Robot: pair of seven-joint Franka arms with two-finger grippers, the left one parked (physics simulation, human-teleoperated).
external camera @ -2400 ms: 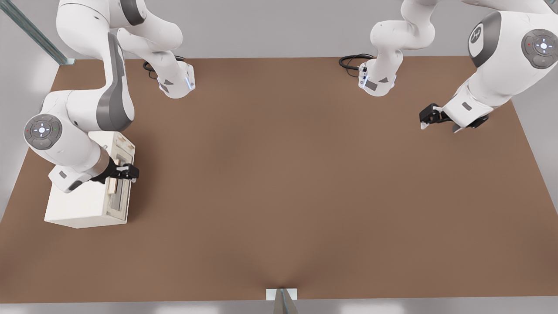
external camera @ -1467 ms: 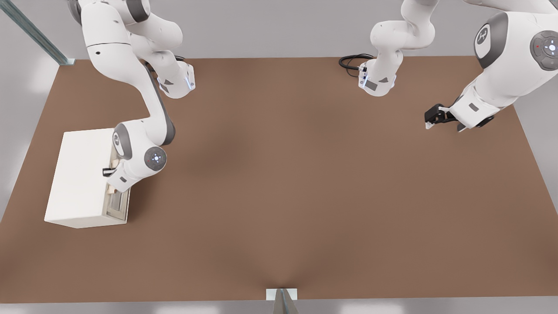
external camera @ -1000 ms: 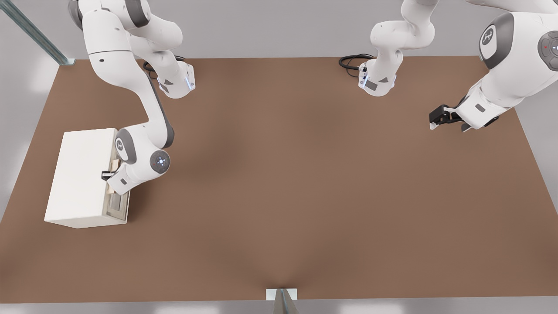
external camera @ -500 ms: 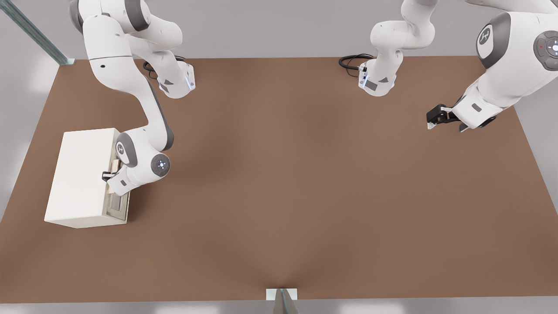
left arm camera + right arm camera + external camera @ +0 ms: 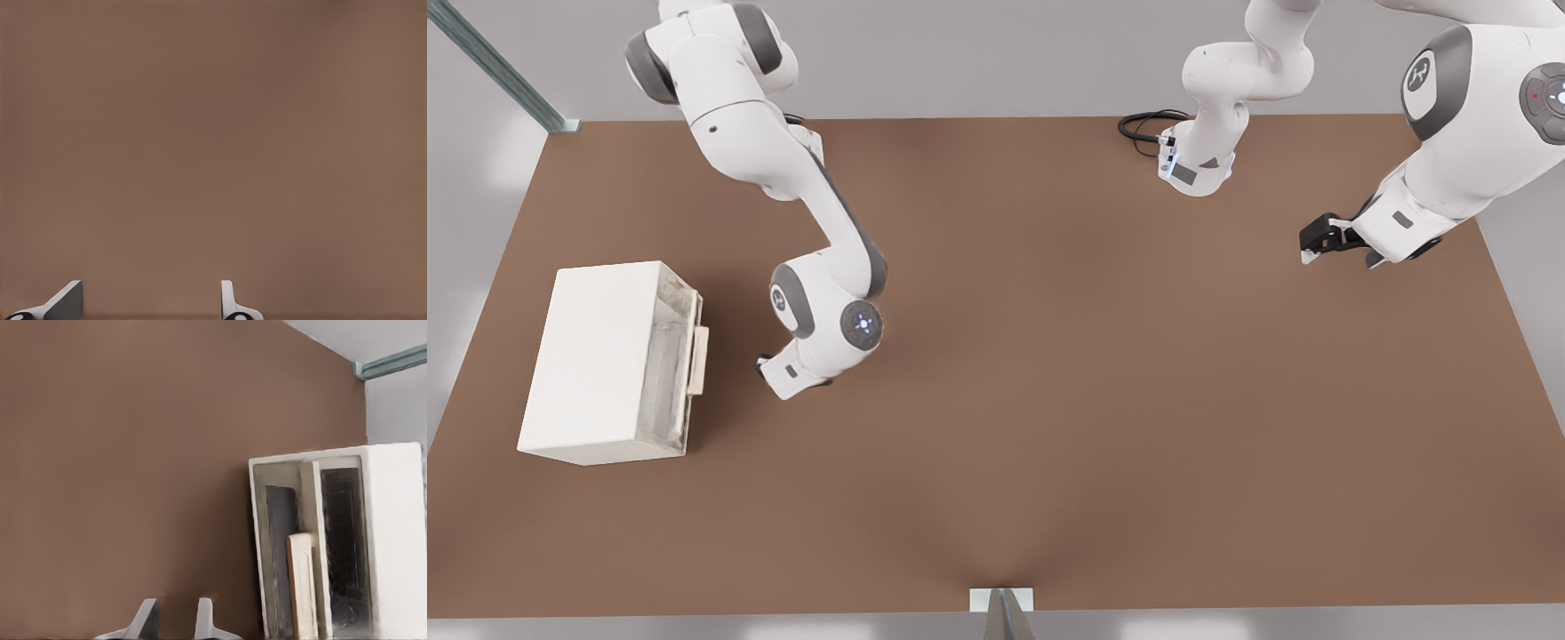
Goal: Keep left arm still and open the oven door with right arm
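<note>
— Cream oven [image 5: 596, 356] at the front view's left edge of the brown desk [image 5: 1049, 400]. Where is the door [image 5: 669, 364]?

— On the side facing the arm [image 5: 818, 302], with its beige handle [image 5: 698, 360] standing out from the glass. In the wrist view a wire rack [image 5: 341, 540] shows inside, so I judge the door ajar. How wide, I cannot tell.

— And the pincer [image 5: 765, 363]?

— Low over the desk, near the handle but clear of it. It is released: the fingers [image 5: 148, 620] stand parted with only bare desk between them, gripping nothing.

— So which step is this?

— My guess is the gap between pulls: the door has begun to give but is not plainly down.

— What does the next move need?

— If the door must go wider, bring the pincer level with the handle, straddle the bar and close on it. Then pull along the door's arc, not straight back, or the light box may slide.
</note>
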